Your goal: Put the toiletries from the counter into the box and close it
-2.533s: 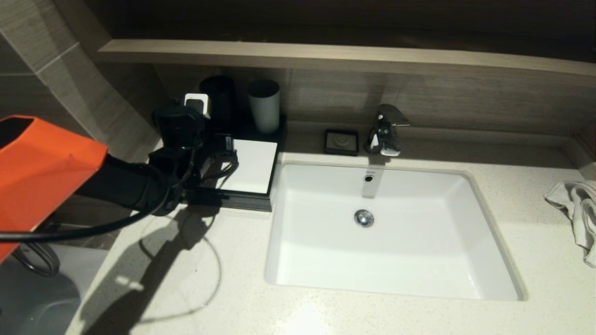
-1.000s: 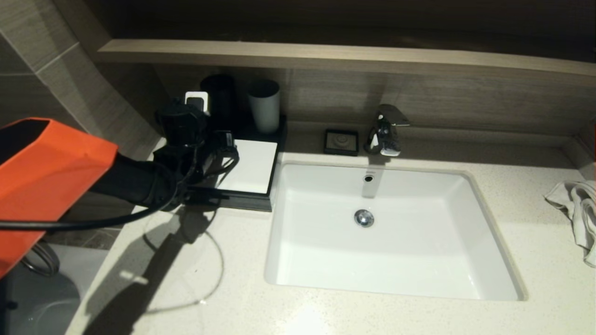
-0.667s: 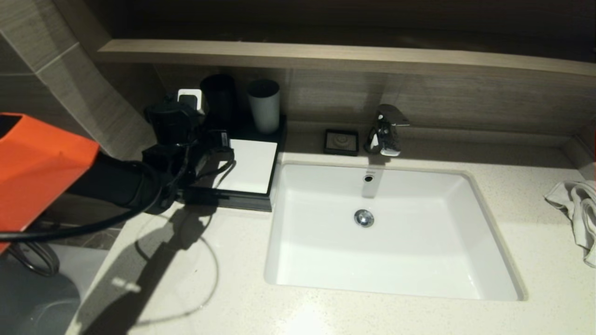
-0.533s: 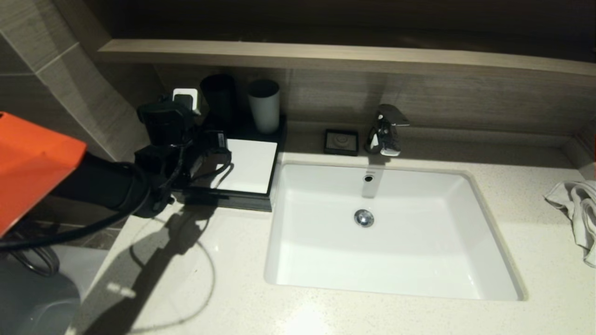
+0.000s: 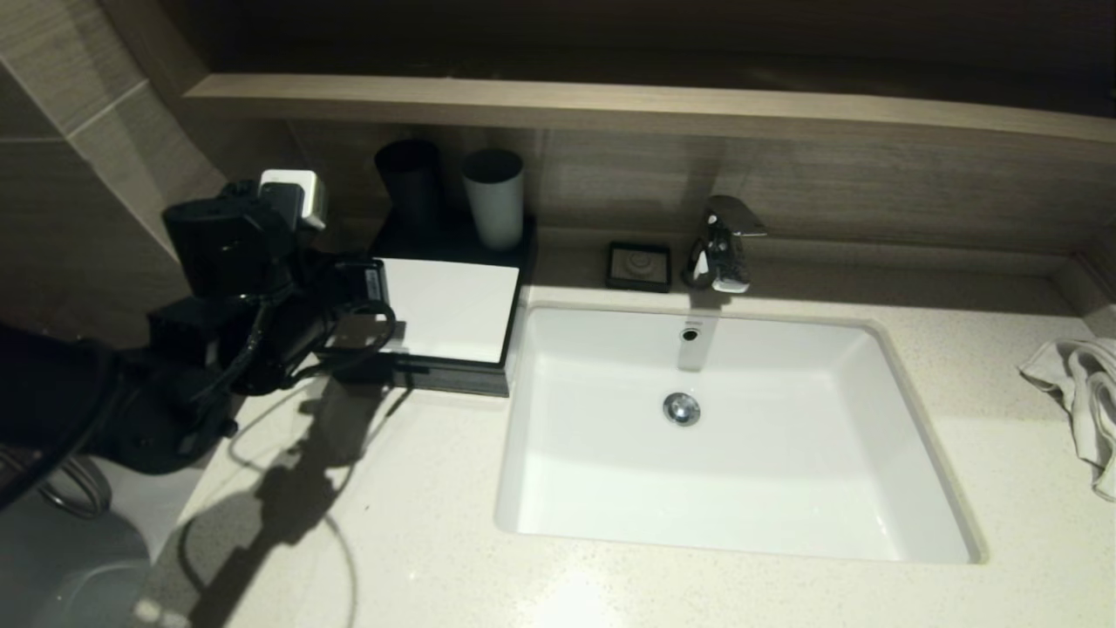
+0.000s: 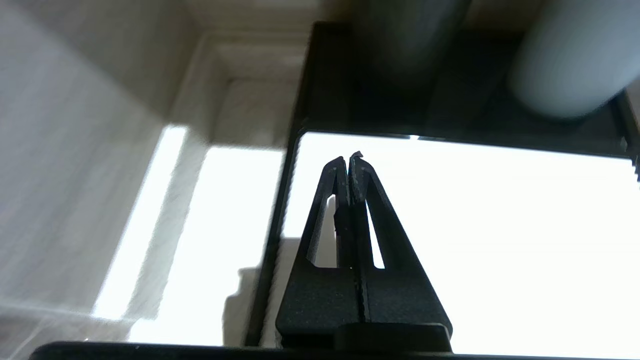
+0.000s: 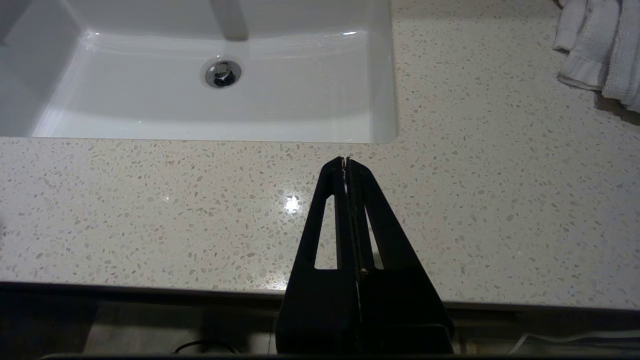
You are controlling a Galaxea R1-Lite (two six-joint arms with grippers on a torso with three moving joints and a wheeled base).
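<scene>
The box (image 5: 453,378) is low and black with a white top panel (image 5: 453,305), and it stands at the counter's (image 5: 418,523) back left with its drawer front flush. My left gripper (image 5: 384,330) is shut and empty. It hovers at the panel's left edge (image 6: 295,165), with its tips (image 6: 347,159) just over the white. My right gripper (image 7: 346,160) is shut with nothing in it. It sits above the counter's front strip (image 7: 150,210) by the basin's near corner, out of the head view. No toiletries are in view.
A black cup (image 5: 408,183) and a grey-white cup (image 5: 494,199) stand on the box's back part. A small black soap dish (image 5: 639,265) and a chrome tap (image 5: 722,242) sit behind the white basin (image 5: 610,523). A white towel (image 5: 1081,392) lies far right, and a tiled wall rises at left.
My left arm has drawn back to the left and towards me, off the middle-left of the box top to its left edge. The gripper stayed shut and the box did not move.
</scene>
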